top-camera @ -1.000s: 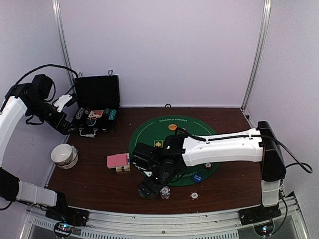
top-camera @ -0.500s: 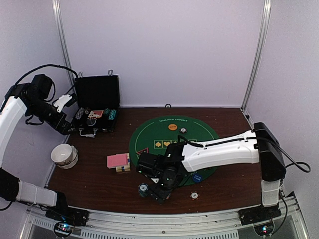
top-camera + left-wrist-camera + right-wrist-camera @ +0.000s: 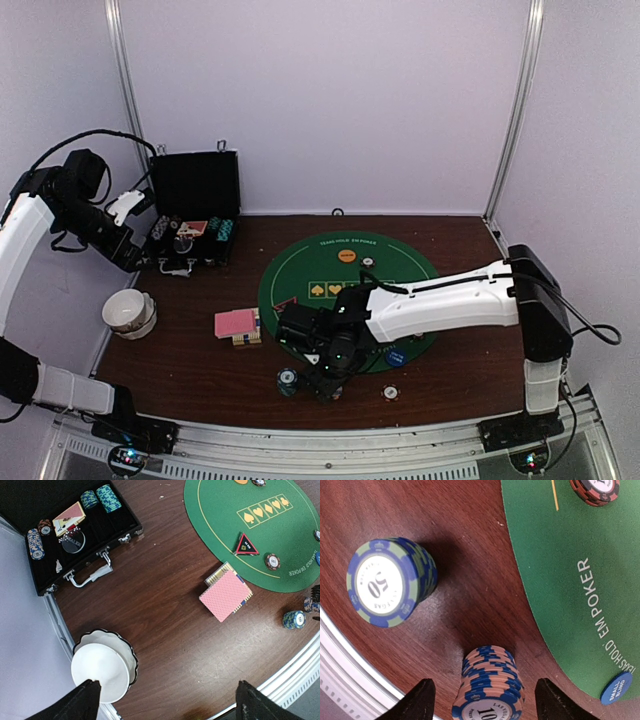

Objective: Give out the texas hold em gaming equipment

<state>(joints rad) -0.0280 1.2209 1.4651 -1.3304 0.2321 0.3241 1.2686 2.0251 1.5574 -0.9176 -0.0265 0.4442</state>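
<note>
By the near edge of the brown table [image 3: 465, 595], I am straddling the pink-and-blue poker-chip stack [image 3: 490, 680], right claw [image 3: 484, 705] unclenched; centring and gripping low should prevent toppling.

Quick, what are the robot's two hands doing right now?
Left gripper: open, holding nothing.
Right gripper: open, straddling the pink-and-blue striped poker chip stack, not gripping it.

Cut off by the bottom edge of the right wrist view: stack of pink-and-blue striped poker chips [image 3: 489, 687] near the front edge of the desk [image 3: 470, 580]. From above, largely buried under the right hand [image 3: 325, 388]. Clipped at the top edge of the right wrist view: brown-red striped poker chip [image 3: 594, 489]. Too small to read overhead: lettering on the round green felt mat [image 3: 300, 262].
</note>
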